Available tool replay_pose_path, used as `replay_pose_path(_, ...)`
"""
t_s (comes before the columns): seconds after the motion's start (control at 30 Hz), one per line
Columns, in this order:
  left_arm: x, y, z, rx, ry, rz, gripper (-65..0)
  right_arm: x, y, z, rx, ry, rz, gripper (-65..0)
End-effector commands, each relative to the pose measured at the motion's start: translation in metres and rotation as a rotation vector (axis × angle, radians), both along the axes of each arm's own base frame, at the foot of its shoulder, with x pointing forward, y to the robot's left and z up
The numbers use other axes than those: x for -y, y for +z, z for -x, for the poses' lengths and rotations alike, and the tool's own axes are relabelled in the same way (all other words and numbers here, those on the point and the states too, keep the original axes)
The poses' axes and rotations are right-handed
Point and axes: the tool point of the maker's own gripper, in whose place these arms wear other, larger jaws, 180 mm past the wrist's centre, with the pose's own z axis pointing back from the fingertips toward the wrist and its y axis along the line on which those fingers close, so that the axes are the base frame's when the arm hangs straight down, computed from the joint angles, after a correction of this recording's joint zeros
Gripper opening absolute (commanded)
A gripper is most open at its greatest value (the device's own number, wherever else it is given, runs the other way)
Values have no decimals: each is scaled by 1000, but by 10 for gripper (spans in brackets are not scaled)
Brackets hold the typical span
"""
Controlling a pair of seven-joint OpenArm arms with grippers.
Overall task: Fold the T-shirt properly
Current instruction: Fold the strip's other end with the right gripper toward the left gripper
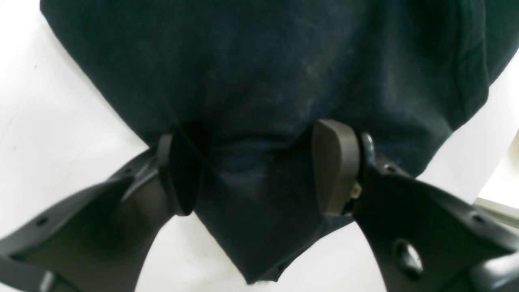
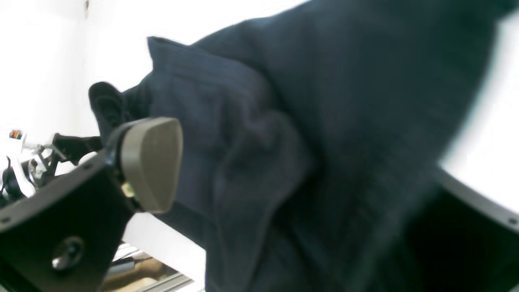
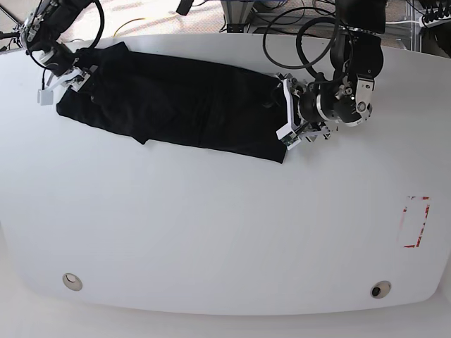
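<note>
The black T-shirt [image 3: 176,105] lies in a long band across the far part of the white table [image 3: 211,232]. My left gripper [image 3: 287,116] is at the shirt's right end. In the left wrist view its jaws [image 1: 247,134] stand apart, with a pointed corner of the shirt [image 1: 251,81] lying between the pads [image 1: 334,166]. My right gripper [image 3: 70,74] is at the shirt's left end. In the right wrist view its jaws [image 2: 304,154] stand wide apart with bunched fabric [image 2: 324,101] between them. One tan pad [image 2: 150,162] shows; the other finger is hidden under cloth.
A red-outlined rectangle [image 3: 416,222] is marked on the table at the right. Two round holes [image 3: 72,282] [image 3: 380,289] sit near the front edge. Cables and arm bases [image 3: 352,21] crowd the far edge.
</note>
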Motion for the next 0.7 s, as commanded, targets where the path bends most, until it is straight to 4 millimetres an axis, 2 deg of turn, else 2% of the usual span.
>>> replay_pose_path(0.0,-3,2,-3,10,-4,-22,-260,-4,-17,19,-116,52,21,-68)
replay_pose_path(0.03,-3,2,-3,10,-4,-22,-260,-4,-16,18,-111,50,21,-84)
replay_pose_path(0.1,-3,2,-3,10,-4,-22,-260,-3,-15,14,-98,43,25,-203)
replay_pose_path(0.2,-4,3,-4,12,-4,-24,-260,1,-14,14,-99,39,33,-458)
replay_pose_path(0.23,-4,3,-4,12,-4,-24,-260,1,-14,14,-99,39,33,-577)
replay_pose_path(0.27,-3,3,-4,12,-4,-22,-260,1,-12,13,-93,40,37,-650)
replay_pose_path(0.37,0,2,-3,9,-10,-19,-260,6,4,8,-58,60,104,-640)
replay_pose_path(0.53,20,9,-10,20,-5,29,-260,6,37,-1,12,114,235,-650)
replay_pose_path(0.6,27,10,-11,15,-2,48,-260,1,47,-8,31,128,260,-650)
replay_pose_path(0.67,37,3,-8,-18,6,74,-260,-11,61,-23,70,161,277,-650)
